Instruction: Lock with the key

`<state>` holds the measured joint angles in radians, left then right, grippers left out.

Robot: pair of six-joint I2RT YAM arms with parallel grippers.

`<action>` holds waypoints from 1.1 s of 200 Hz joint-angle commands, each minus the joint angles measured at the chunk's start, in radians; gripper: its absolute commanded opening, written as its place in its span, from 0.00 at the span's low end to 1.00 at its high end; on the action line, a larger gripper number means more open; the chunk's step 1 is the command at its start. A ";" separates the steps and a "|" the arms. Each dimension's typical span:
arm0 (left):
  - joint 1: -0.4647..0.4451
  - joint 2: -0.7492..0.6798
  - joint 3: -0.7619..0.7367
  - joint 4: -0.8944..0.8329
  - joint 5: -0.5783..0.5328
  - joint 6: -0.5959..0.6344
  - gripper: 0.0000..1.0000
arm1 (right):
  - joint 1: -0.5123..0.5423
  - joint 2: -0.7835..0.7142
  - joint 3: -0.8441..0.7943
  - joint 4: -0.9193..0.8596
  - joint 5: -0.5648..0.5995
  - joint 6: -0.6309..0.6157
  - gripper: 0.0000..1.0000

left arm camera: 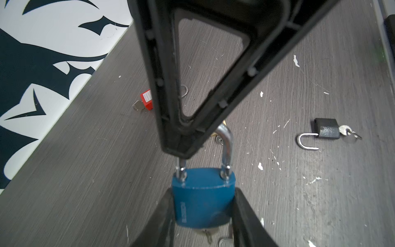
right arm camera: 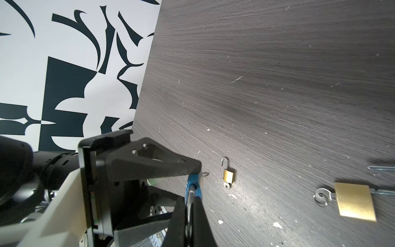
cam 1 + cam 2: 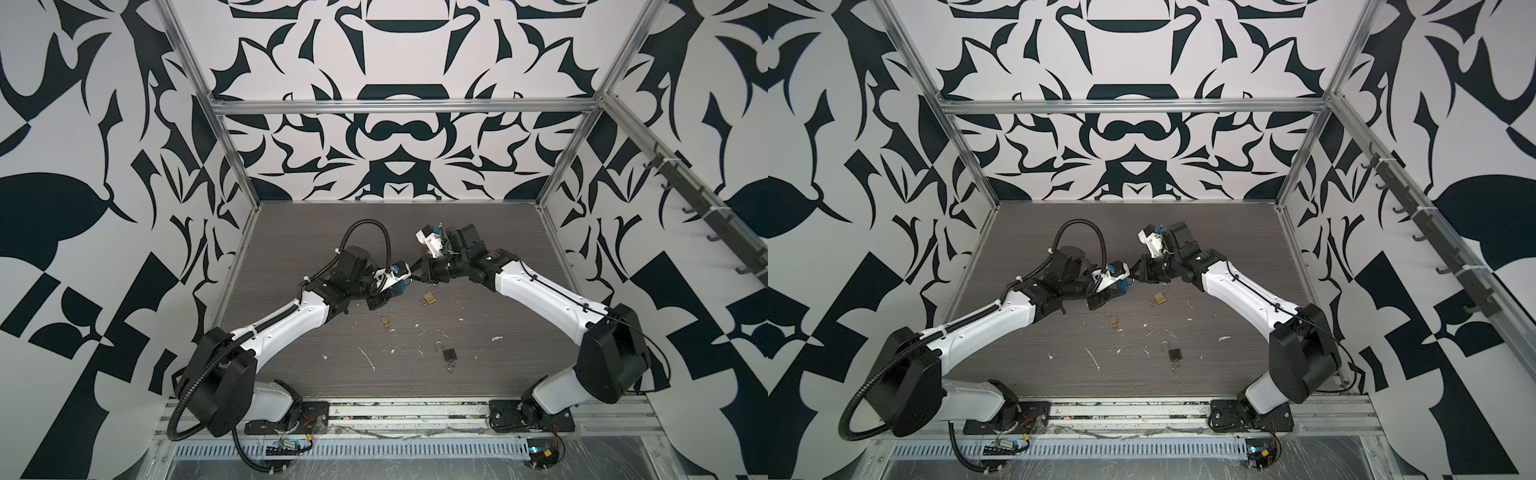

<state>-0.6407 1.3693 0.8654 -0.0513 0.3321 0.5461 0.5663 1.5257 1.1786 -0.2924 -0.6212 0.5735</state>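
Observation:
A blue padlock [image 1: 202,203] hangs in the air between the two arms. My left gripper [image 1: 203,213] is shut on its body, one finger on each side. Both legs of the silver shackle [image 1: 226,149] meet the top of the body. My right gripper [image 2: 191,198] is shut on that shackle, and its black finger [image 1: 171,85] fills the left wrist view. A pale key [image 1: 208,234] shows under the lock's bottom, mostly hidden. In both top views the left gripper [image 3: 402,286] and the right gripper [image 3: 417,271] meet above the middle of the table.
On the table lie a larger brass padlock [image 3: 430,297] just below the grippers, a small brass padlock [image 3: 386,320], and a black padlock [image 3: 449,354] with its shackle open and a key in it. A red padlock [image 1: 147,99] lies near the wall. White flecks dot the dark table [image 3: 332,257].

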 commanded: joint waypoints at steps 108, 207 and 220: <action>-0.005 0.026 0.087 0.291 0.098 -0.132 0.00 | 0.070 0.041 -0.060 0.066 -0.112 0.000 0.00; -0.004 0.029 0.106 0.396 0.093 -0.181 0.00 | 0.077 0.063 -0.089 0.059 -0.102 -0.026 0.00; -0.004 0.025 0.106 0.402 0.092 -0.182 0.00 | 0.077 0.067 -0.090 0.059 -0.098 -0.028 0.00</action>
<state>-0.6323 1.4231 0.8654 -0.0040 0.3370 0.3977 0.5667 1.5528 1.1225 -0.1612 -0.5934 0.5690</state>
